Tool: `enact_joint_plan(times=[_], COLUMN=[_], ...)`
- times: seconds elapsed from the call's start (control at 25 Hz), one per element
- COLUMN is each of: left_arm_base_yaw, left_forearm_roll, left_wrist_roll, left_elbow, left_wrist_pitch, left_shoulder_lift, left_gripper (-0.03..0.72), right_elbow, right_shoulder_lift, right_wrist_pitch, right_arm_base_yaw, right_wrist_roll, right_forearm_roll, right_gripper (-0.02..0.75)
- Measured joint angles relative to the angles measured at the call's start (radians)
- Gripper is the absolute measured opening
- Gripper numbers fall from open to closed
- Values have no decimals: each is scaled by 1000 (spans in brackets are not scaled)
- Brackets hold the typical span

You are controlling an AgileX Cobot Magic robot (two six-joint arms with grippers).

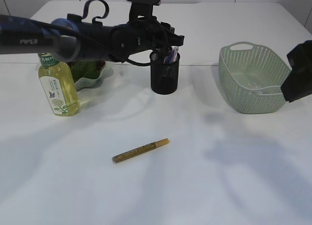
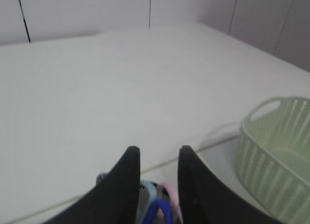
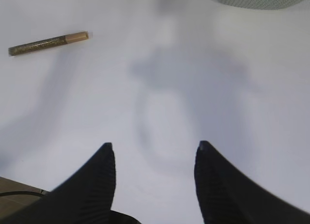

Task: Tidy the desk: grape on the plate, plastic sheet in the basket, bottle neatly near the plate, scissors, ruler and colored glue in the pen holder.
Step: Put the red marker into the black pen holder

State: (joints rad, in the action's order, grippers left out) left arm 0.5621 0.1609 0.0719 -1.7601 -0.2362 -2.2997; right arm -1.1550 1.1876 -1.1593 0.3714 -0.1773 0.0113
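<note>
My left gripper [image 2: 157, 151] hangs open right above the black mesh pen holder [image 1: 165, 73]. Blue scissors handles [image 2: 156, 213] stick up from the holder between the fingers, beside a pale blue and a pink piece; I cannot tell which is the ruler. The gold colored glue pen [image 1: 141, 150] lies alone on the white table, front centre, and also shows as the glue pen [image 3: 48, 43] upper left in the right wrist view. My right gripper [image 3: 155, 147] is open over bare table. The bottle [image 1: 57, 86] stands by the green plate [image 1: 90, 78]. The grape is mostly hidden behind the left arm.
The pale green basket [image 1: 251, 79] stands at the right with something clear lying in its bottom; its rim [image 2: 271, 136] is close to the right of the left gripper. The right arm [image 1: 298, 71] hovers beside the basket at the frame edge.
</note>
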Motion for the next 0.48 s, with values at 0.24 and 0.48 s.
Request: enact_joint_plan(times=[0.24, 0.48], left_arm_base_yaw=[6, 14], left_forearm_roll=[-104, -131], left_wrist_roll=[0, 0], left_elbow=[0, -1], left_wrist_pitch=[522, 942], left_shoulder_lift=[144, 244], left_gripper=[233, 239], right_elbow=[0, 0], right_shoulder_lift=[0, 0], right_wrist_pitch=[1, 1], right_arm_base_yaw=[0, 0], right_wrist_roll=[0, 0], right_forearm_roll=[-11, -36], right_gripper=[419, 419])
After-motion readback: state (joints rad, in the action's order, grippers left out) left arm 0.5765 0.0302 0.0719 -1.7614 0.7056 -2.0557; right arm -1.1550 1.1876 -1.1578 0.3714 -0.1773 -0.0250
